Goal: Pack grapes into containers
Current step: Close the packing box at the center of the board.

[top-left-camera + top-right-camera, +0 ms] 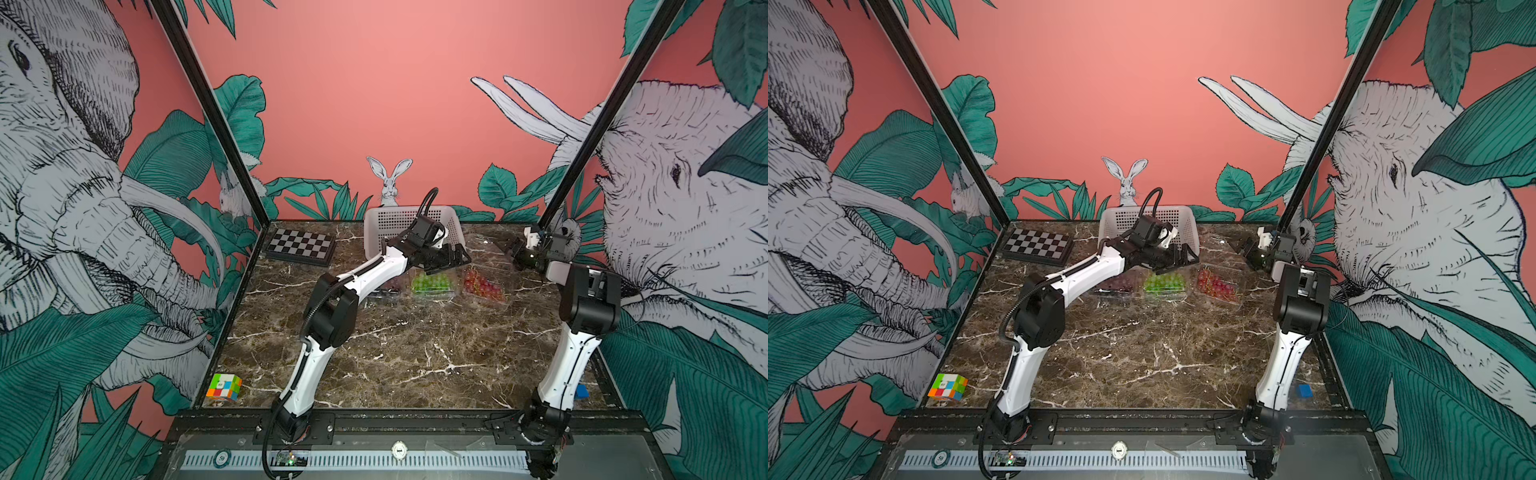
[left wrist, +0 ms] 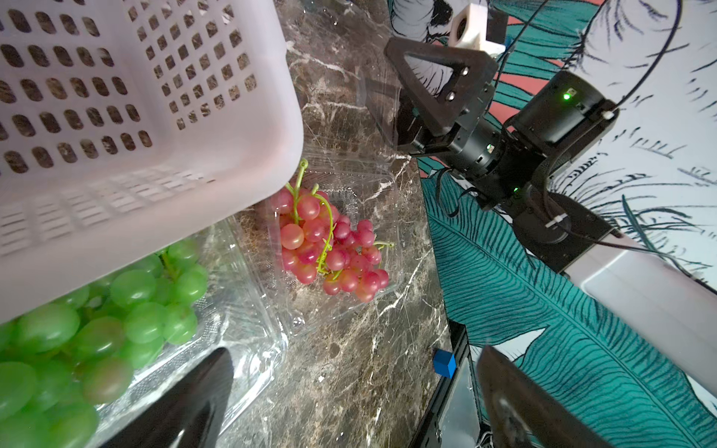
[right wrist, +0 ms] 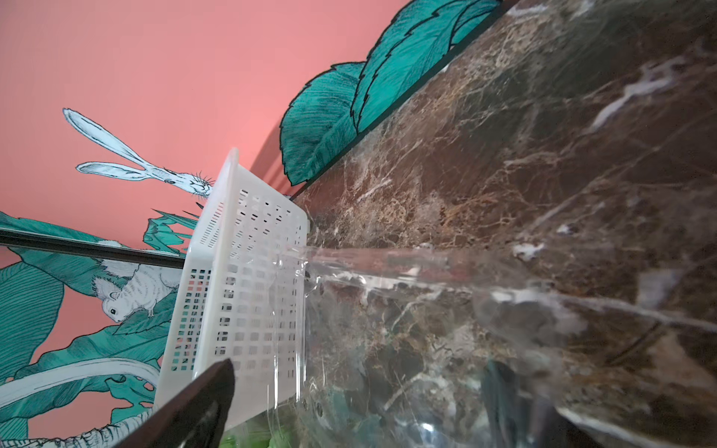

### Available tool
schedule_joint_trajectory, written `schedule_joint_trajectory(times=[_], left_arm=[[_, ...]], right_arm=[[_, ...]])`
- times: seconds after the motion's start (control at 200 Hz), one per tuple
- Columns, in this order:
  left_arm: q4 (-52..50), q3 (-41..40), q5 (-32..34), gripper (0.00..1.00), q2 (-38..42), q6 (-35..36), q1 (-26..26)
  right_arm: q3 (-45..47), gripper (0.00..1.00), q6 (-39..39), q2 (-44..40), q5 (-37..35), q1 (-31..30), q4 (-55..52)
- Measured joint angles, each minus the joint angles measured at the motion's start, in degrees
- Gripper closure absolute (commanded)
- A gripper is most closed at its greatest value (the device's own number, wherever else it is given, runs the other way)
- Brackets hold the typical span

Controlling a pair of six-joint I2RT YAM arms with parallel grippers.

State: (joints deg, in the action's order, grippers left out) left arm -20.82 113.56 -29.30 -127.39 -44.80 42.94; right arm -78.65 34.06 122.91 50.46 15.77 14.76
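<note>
Three clear containers stand in a row in front of the basket. Red grapes [image 1: 484, 286] [image 2: 329, 248] fill the container [image 2: 384, 217] on the right, green grapes [image 1: 432, 284] [image 2: 97, 329] the middle one [image 2: 248, 341]. Dark grapes [image 1: 1117, 284] lie in the one on the left, half hidden by my left arm. My left gripper [image 1: 455, 257] [image 2: 349, 407] hovers open and empty just above the green grapes. My right gripper [image 1: 514, 250] [image 3: 349, 407] is open at the red container's raised clear lid [image 3: 426, 310]; one finger shows through the plastic.
A white perforated basket [image 1: 399, 224] [image 2: 135, 116] stands at the back, close behind the containers. A chessboard [image 1: 300, 246] lies back left, a Rubik's cube [image 1: 224, 387] front left, a small blue cube [image 1: 581, 391] front right by the right arm's base.
</note>
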Motion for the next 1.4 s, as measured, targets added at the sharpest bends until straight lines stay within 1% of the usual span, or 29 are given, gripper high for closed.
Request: schedule_joint_trajectory(times=[0.255,0.44,0.77,0.93,1.09,1.4], left_arm=[[-0.37,0.76,0.00,0.01,-0.02,0.28,0.00],[-0.68,1.05,0.07,0.01,-0.02,0.48,0.00],[-1.36,6.67,0.85,0.01,-0.61,0.52,0.00],[-0.50,11.19,1.49,0.01,-3.74,-0.33,0.00],[0.20,13.99,1.86,0.01,-7.06,-1.20,0.00],[1.70,20.76,2.47,0.01,-12.87,-2.64,0.00]], right_arm=[[6.38,0.02,0.02,-6.64,-0.02,0.17,1.81],[8.55,0.01,0.00,-10.10,-0.07,0.31,2.47],[15.34,0.01,0.04,-17.46,-0.52,0.37,4.04],[19.02,0.01,0.07,-20.09,-0.76,0.42,5.57],[22.27,0.01,0.13,-22.58,-1.03,0.55,7.30],[25.64,0.01,-0.72,-26.99,-1.64,0.52,9.11]])
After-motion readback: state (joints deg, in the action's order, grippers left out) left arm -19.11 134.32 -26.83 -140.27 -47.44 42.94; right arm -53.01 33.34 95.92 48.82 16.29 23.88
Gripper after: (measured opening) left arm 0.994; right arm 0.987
